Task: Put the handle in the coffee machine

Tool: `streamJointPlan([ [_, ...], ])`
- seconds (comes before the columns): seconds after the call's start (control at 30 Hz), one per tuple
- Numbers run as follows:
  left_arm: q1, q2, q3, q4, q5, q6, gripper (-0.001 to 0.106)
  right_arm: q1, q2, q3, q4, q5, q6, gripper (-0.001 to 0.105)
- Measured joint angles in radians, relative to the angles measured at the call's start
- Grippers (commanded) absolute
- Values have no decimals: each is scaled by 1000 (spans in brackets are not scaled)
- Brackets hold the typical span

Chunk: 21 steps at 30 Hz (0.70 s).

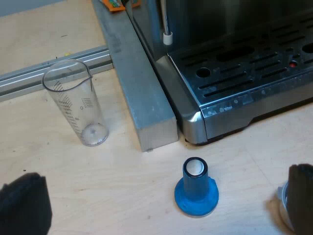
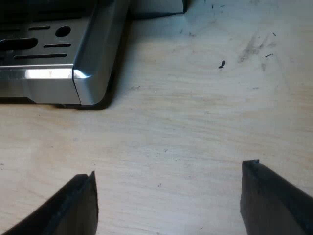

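Both the left hand (image 1: 162,198) and the right hand (image 2: 168,171) gape wide, empty, over the bench (image 2: 195,98). The likely holder (image 1: 281,196), a metal rim, lies at three o'clock from the blue tamper (image 1: 196,188); centre on its handle before closing.

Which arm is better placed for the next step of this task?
Left, probably. The left gripper, open, hangs by the blue tamper, with a metal rim, perhaps the holder, beside one finger. The right gripper, also open, is over table by the espresso machine corner.
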Motion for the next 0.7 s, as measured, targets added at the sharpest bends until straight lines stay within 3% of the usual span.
streamJointPlan([
  [0.17, 0, 0, 0, 0, 56, 0, 105, 0, 0, 0, 0, 2, 0, 63],
  [0.4, 0, 0, 0, 0, 62, 0, 100, 0, 0, 0, 0, 22, 0, 63],
  [0.6, -32, 0, 0, 0, 49, 7, 62, 0, 0, 0, 0, 22, 14, 63],
  [0.7, -37, 0, 0, 0, 81, 40, 58, 0, 0, -3, 0, 22, 66, 63],
])
